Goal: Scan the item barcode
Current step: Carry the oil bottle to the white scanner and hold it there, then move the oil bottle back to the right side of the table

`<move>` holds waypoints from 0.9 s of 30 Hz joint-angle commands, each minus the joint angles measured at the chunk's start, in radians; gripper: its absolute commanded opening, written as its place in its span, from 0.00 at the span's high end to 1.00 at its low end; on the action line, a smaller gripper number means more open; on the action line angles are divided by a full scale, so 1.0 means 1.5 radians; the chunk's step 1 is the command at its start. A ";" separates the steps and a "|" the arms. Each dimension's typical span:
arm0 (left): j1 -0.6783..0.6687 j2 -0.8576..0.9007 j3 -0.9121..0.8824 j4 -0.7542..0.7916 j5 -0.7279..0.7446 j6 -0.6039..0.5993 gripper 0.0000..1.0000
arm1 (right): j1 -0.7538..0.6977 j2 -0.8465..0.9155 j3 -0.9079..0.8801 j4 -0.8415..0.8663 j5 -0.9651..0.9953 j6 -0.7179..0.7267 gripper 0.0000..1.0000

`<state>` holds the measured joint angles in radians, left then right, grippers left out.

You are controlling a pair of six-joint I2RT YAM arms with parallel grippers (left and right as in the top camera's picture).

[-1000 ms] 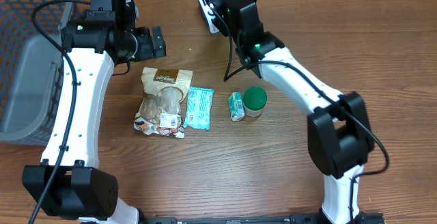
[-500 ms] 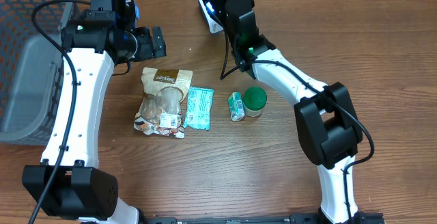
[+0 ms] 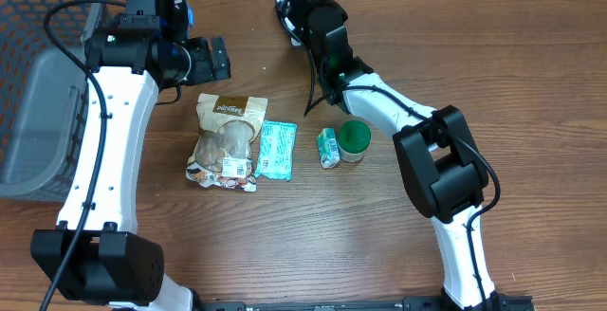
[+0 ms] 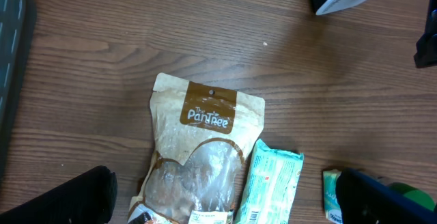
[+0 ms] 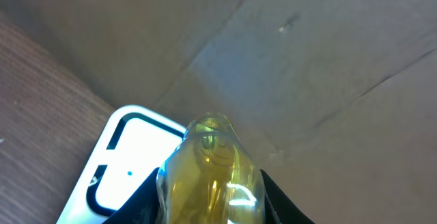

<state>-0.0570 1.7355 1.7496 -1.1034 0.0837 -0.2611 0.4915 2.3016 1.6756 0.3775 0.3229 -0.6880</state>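
**Yellow bottle gripped at far edge, by scanner**

Yellow bottle (image 5: pixel 212 173) clamped in right gripper (image 5: pixel 208 200), jaws narrowed on its sides, at far centre of table right next to white scanner (image 5: pixel 126 159). Left gripper (image 3: pixel 204 60) spread wide, holding nothing, at far left near brown snack pouch (image 3: pixel 226 140). Teal packet (image 3: pixel 278 150) just right of pouch; small green carton (image 3: pixel 327 147) against green-lidded jar (image 3: pixel 354 140). Grey basket (image 3: pixel 38 112) at left edge.
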 commanded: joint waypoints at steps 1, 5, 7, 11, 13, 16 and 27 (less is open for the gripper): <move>0.002 0.001 0.009 0.000 0.009 0.010 0.00 | 0.001 0.003 0.016 0.014 0.012 -0.004 0.92; 0.002 0.001 0.009 0.000 0.009 0.010 0.00 | 0.001 0.003 0.016 0.057 0.050 -0.004 0.89; 0.002 0.001 0.009 0.000 0.009 0.010 0.00 | 0.001 0.002 0.016 0.101 0.085 -0.004 0.85; 0.002 0.001 0.009 0.000 0.009 0.010 0.00 | 0.003 -0.017 0.016 0.162 0.137 -0.004 0.85; 0.002 0.001 0.009 0.000 0.009 0.010 0.00 | 0.005 -0.037 0.016 0.158 0.140 -0.003 0.85; 0.002 0.001 0.009 0.000 0.009 0.010 0.00 | 0.006 -0.080 0.016 0.126 0.151 0.005 0.86; 0.002 0.001 0.009 0.000 0.009 0.010 0.00 | -0.027 -0.241 0.016 -0.217 0.151 0.223 0.86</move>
<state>-0.0570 1.7355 1.7496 -1.1034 0.0864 -0.2607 0.4854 2.0628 1.6756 0.1364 0.5293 -0.5152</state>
